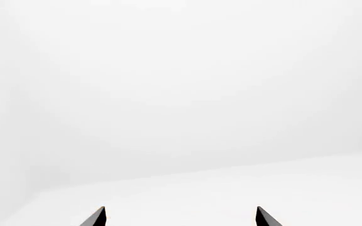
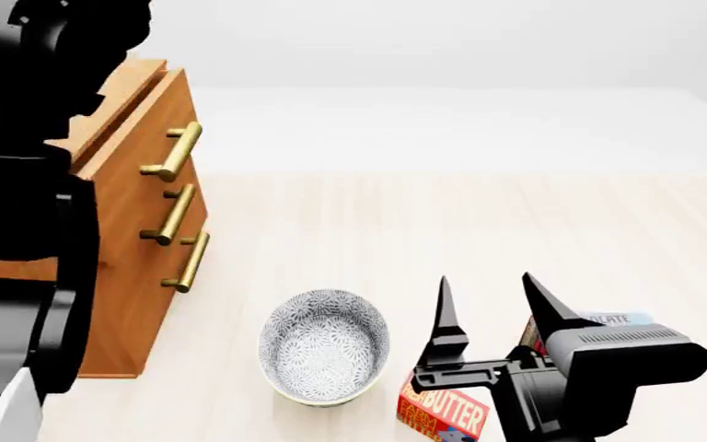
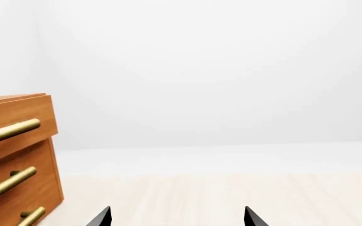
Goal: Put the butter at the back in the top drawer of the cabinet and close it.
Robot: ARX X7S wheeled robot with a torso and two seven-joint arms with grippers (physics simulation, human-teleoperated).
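Right gripper [image 2: 489, 299] hangs open over the butter [image 2: 444, 412] beside the bowl [image 2: 325, 345] — only its wrist view catches the cabinet [image 3: 17, 155]; left fingers [image 1: 96, 217] spread wide, facing blank white.

The small rectangular red, orange and yellow box [image 2: 442, 414] at the lower edge of the head view carries the legible word "BUTTER". The pale-topped box [image 2: 611, 319] behind the black gripper shows the letters "LATE". The wrist views show no readable text.

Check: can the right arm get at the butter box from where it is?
Probably yes. The right end effector is open, hovering just above the butter, nothing between them. The bowl sits beside it, to the left.
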